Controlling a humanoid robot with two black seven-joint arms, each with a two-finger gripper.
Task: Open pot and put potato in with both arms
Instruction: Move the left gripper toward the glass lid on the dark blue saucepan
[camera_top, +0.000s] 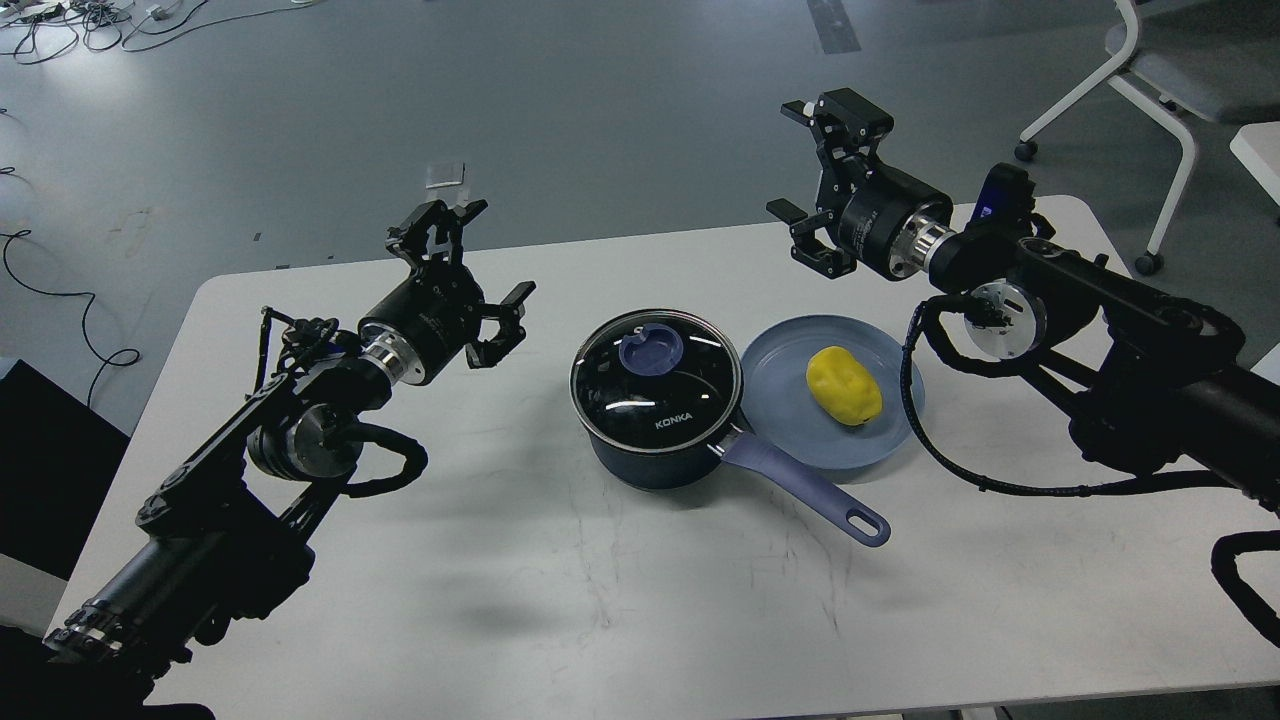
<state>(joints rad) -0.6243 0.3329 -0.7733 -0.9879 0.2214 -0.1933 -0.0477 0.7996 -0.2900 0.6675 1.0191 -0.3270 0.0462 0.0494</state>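
Both grippers are held wide open and empty: the lidded pot (655, 400) right of the left gripper (470, 275), the potato (843, 385) below the right gripper (815, 175).

In front of me a white table (500, 600) carries a navy saucepan (655, 415), lid on, sitting between my two grippers. Touching it, below my right gripper (815, 180), lies a pale-blue plate (780, 420). The saucepan's handle runs back toward me.
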